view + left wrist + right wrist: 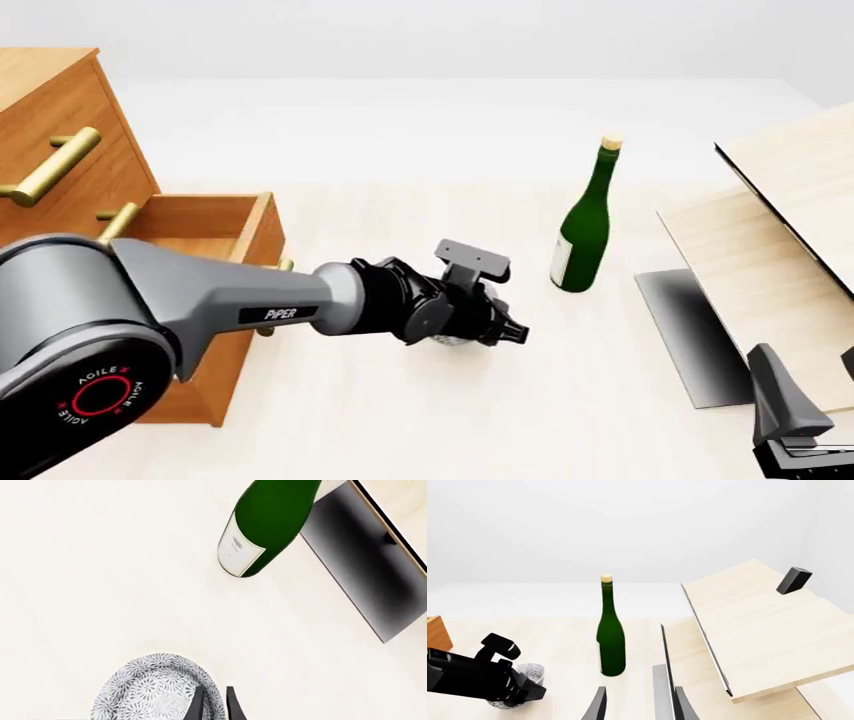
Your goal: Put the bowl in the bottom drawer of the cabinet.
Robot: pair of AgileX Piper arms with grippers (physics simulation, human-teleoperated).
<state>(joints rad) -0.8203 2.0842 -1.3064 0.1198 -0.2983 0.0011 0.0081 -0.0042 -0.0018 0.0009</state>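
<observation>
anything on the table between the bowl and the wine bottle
Nothing: in the left wrist view, bare tabletop runs from the bowl to the wine bottle.

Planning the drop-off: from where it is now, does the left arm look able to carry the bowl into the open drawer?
Probably yes: the left claw is at the bowl, and the bottom drawer stands open, nothing between them.

Green wine bottle (585,228), cork-stopped and white-labelled, upright on the pale table (400,420) at about 2 o'clock of centre. Tilted pale wood panels (787,230) with dark edges at 3 o'clock, well apart.
</observation>
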